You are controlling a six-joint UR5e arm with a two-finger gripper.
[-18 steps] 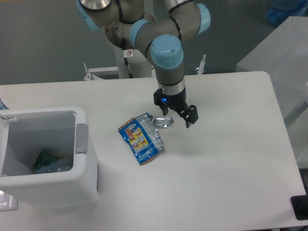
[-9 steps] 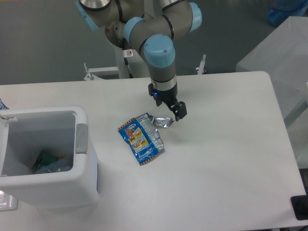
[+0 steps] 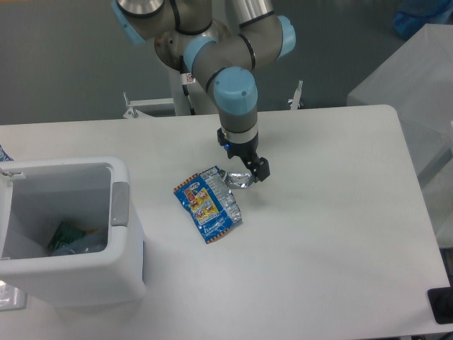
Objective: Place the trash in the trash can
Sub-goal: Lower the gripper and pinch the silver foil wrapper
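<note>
The blue snack wrapper (image 3: pixel 209 204) with red-yellow print lies flat on the white table. The crumpled silver foil piece (image 3: pixel 239 180) lies touching its upper right corner. My gripper (image 3: pixel 249 168) is low, directly above the foil's right side, and looks open and empty, with one dark finger (image 3: pixel 260 170) beside the foil. The white trash can (image 3: pixel 124 248) with a grey latch stands at the front left, its top open. A greenish-clear crushed item (image 3: pixel 71 239), apparently the plastic bottle, lies at its bottom.
The table's rounded right edge (image 3: pixel 407 142) is far from the work area. A dark object (image 3: pixel 442 304) sits at the front right corner. The arm's base and white mount (image 3: pixel 177 92) stand behind the table.
My gripper has turned about its axis and shifted left and down, from right of the foil to just over it. The wrapper, the foil and the trash can have not moved.
</note>
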